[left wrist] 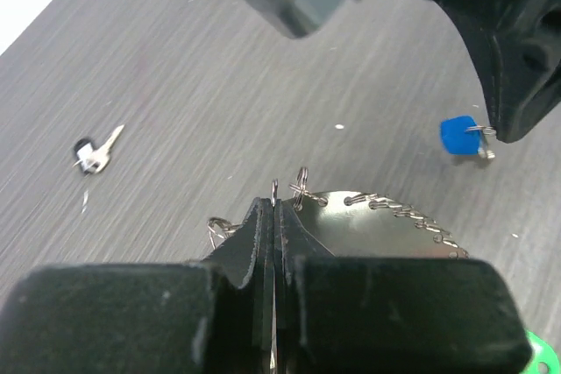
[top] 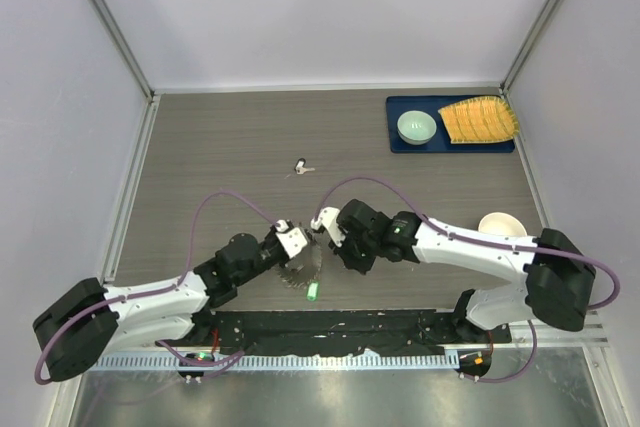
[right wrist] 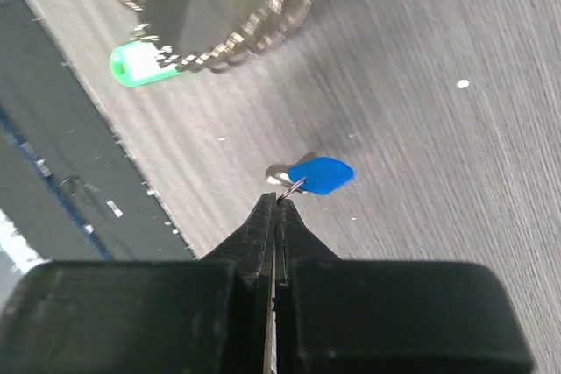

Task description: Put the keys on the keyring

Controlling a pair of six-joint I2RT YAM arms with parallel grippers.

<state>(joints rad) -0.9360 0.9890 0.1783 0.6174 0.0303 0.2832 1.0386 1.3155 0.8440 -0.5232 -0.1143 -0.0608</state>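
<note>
Keyring [top: 298,273] near the desk's [top: 220,147] front edge, rim pinched in the clenched left end effector [left wrist: 274,208], green key [top: 313,292] just beside it, blue key [right wrist: 322,175] dangling from the clenched right end effector [right wrist: 276,201] close beyond, loose key [top: 301,167] mid-desk, cream bowl [top: 501,224] at right, tray [top: 395,107] with green bowl [top: 416,127] far right.

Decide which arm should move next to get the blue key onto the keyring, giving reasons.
Probably the right. The right gripper holds the blue key by its small loop, close to the keyring; the left gripper pinches its rim and should just steady it.
</note>
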